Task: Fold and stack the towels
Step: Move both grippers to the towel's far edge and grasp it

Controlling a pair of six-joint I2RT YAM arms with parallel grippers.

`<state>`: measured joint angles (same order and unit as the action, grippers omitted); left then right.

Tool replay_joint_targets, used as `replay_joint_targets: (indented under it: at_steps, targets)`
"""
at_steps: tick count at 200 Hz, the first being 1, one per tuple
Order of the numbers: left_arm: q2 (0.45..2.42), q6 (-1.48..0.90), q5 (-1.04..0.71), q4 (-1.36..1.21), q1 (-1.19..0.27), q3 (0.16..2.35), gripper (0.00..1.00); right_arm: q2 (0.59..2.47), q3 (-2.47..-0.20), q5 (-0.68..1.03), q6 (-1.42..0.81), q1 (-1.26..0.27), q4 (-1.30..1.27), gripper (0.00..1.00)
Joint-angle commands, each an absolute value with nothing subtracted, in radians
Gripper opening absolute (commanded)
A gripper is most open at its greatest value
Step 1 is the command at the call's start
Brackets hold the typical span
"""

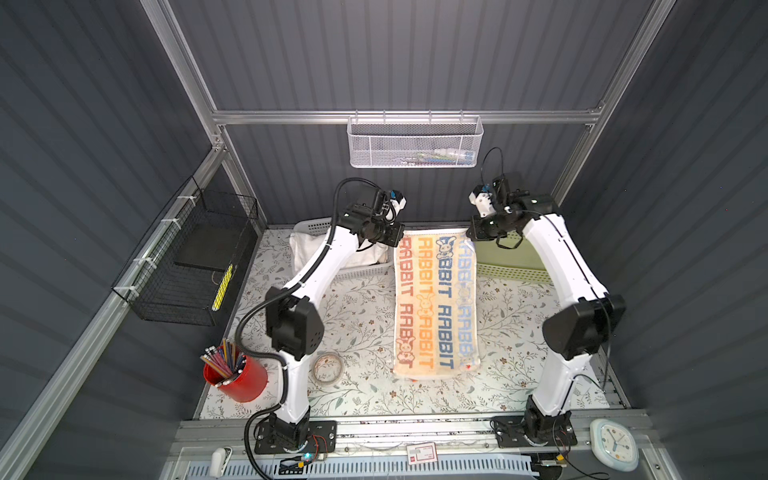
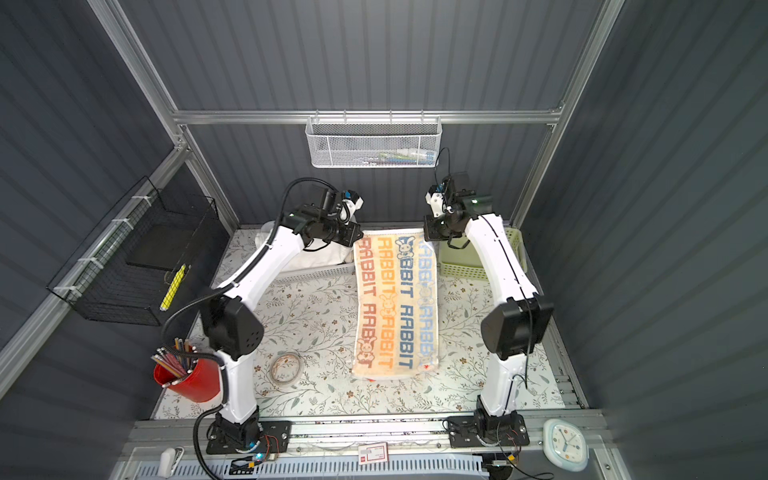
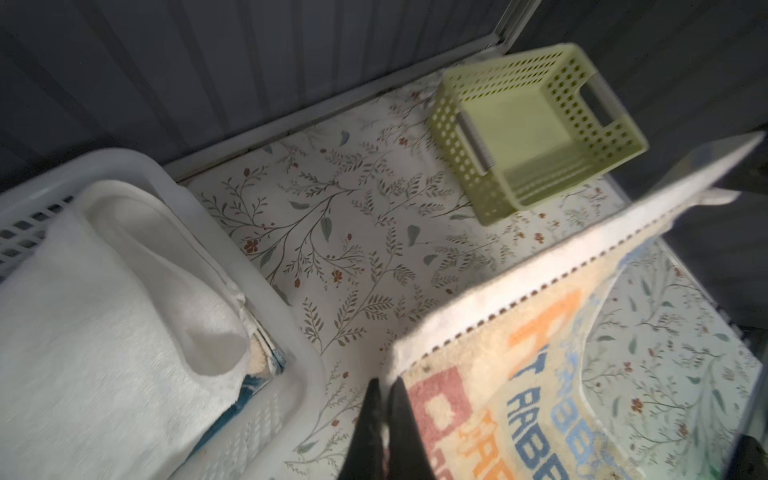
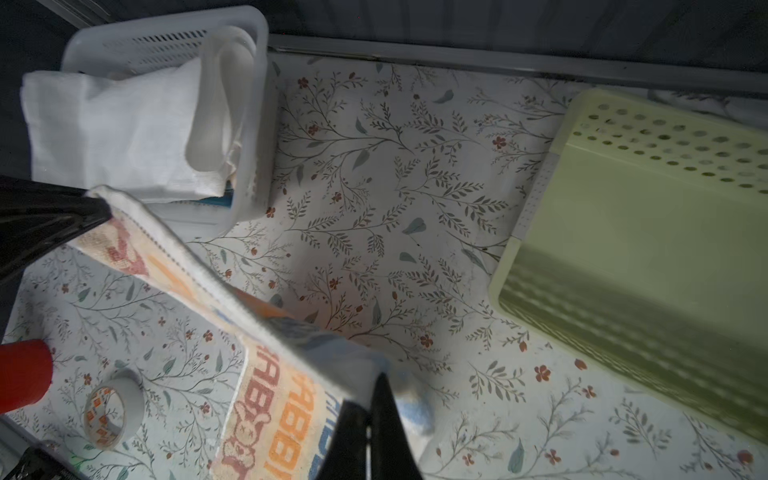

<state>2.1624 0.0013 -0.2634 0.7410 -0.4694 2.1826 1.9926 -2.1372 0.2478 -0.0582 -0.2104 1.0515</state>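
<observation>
Two hands grip one towel here. We see the RABBIT towel, orange and blue with lettered rows, in the middle of both top views. Its long axis runs from the upper centre of the frame down toward the lower centre, nearly vertical in the picture. The rows of lettering run along that same axis. Its far short edge, the white-bordered one, sits at the top and is stretched between the hands. The near short edge lies flat on the floral worktop at the lower centre.

The left hand is clenched on one far corner: in the left wrist view its black fingers meet at the towel's white hem. The right hand pinches the other far corner, jaws closed on the cloth. In the right wrist view we see the hem raised clear of the worktop. It runs as a taut line from that hand up to the left hand at the left edge of the frame.

Left of the held edge in the top views stands the white basket. It holds a folded white towel, with a sliver of blue cloth under that. The green basket stands to the right of the RABBIT towel, just beside it.
</observation>
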Motion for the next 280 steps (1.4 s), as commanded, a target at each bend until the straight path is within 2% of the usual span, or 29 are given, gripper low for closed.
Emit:
replay_joint_targets:
  at_steps: [1, 17, 43, 107, 155, 194, 213, 240, 280]
  targets:
    - [2.324, 0.046, -0.280, 0.801, -0.460, 2.353, 0.00, 2.075, -2.184, 0.269, -0.051, -0.205, 1.028, 0.00]
    - [2.437, 0.047, -0.273, 0.806, -0.457, 2.434, 0.00, 2.126, -2.171, 0.261, -0.051, -0.206, 0.997, 0.00]
    - [2.509, 0.064, -0.218, 0.773, -0.453, 2.438, 0.00, 2.165, -2.126, 0.255, -0.048, -0.215, 0.939, 0.00]
    - [2.452, 0.136, -0.050, 0.785, -0.416, 2.310, 0.00, 2.179, -1.983, 0.279, -0.060, -0.265, 0.847, 0.00]
    - [2.448, 0.142, -0.030, 0.789, -0.364, 2.319, 0.00, 2.223, -2.045, 0.234, -0.023, -0.267, 0.837, 0.00]
    - [2.420, 0.079, -0.130, 0.730, -0.369, 2.344, 0.00, 2.297, -2.203, 0.218, 0.018, -0.257, 0.881, 0.00]
    - [2.362, 0.071, -0.154, 0.697, -0.387, 2.264, 0.00, 2.309, -2.258, 0.230, 0.032, -0.252, 0.940, 0.00]
    - [2.234, 0.084, -0.139, 0.679, -0.435, 2.087, 0.00, 2.236, -2.208, 0.183, 0.047, -0.250, 1.009, 0.00]
    - [1.988, 0.009, -0.116, 0.544, -0.550, 1.697, 0.00, 1.960, -1.774, 0.215, 0.039, -0.253, 0.925, 0.00]
